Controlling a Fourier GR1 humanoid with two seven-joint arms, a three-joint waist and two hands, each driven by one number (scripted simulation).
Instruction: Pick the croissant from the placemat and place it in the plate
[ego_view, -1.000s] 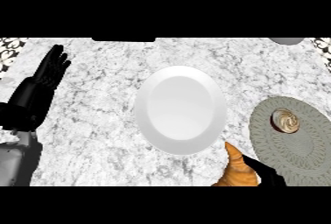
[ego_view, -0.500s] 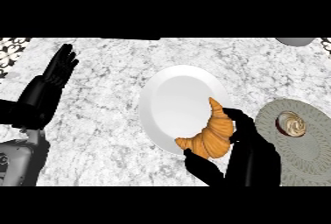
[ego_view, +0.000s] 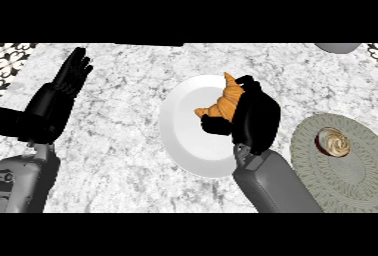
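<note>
The golden-brown croissant is over the upper right part of the white plate, held in my right hand, whose fingers and thumb curl round it and hide its right side. I cannot tell whether the croissant touches the plate. The round grey-green placemat lies at the right of the plate, with a small round brown and cream item on it. My left hand rests open at the far left, fingers up, away from the plate.
The counter top is grey-white marble. A grey object shows partly at the top right edge. A black-and-white patterned patch sits at the top left corner.
My right hand has carried the croissant up from the plate's lower right edge to over its upper right part. The left hand has barely shifted.
</note>
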